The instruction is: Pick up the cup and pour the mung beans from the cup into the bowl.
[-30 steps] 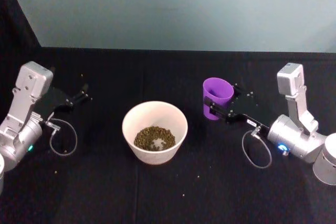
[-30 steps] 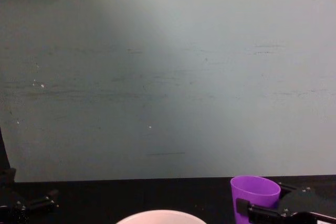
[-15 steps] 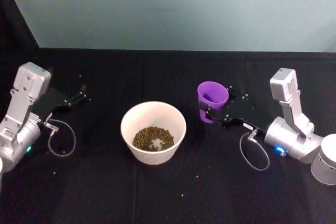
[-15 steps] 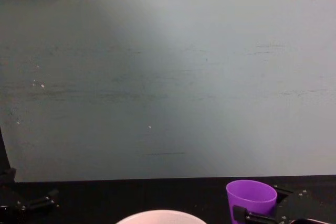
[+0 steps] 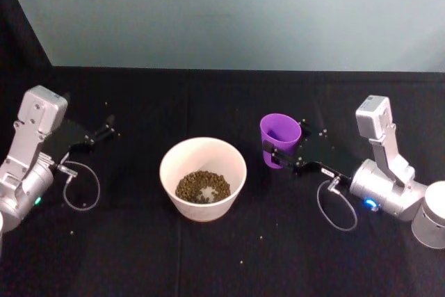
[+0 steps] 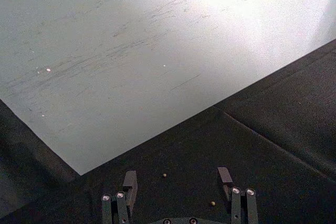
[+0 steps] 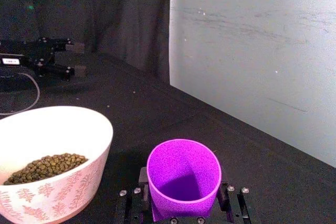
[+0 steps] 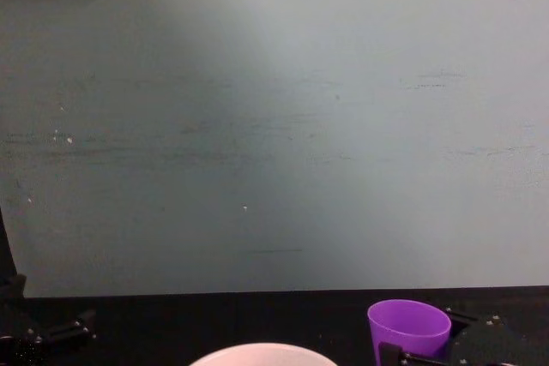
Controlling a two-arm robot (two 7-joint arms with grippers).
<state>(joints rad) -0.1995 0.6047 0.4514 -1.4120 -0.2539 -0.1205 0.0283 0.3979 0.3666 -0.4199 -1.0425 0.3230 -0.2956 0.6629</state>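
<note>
Cup point(image 5: 280, 138): we find the purple tumbler upright, to the right of the bowl point(image 5: 203, 178) and apart from it, with a strip of black bench point(image 5: 208, 262) between them. We see its mouth facing up and, in the right wrist view, its interior point(image 7: 183, 179) holding no beans. The right end effector point(image 5: 277, 155) is clenched on the cup, one finger on each side of its lower wall; in the right wrist view we see the two fingers pressed against the cup's wall at either side. We cannot tell whether the cup's base touches the bench.

We find the mung beans point(image 5: 202, 186) lying in the bottom of the bowl, well below its rim. A few loose grains lie scattered on the bench around the bowl. We note a pink leaf pattern on the bowl's outer wall point(image 7: 50, 203).

The left end effector point(image 5: 110, 127) sits well to the left of the bowl, released, its fingers point(image 6: 129, 181) spread apart and gripping nothing, well above the bench.
</note>
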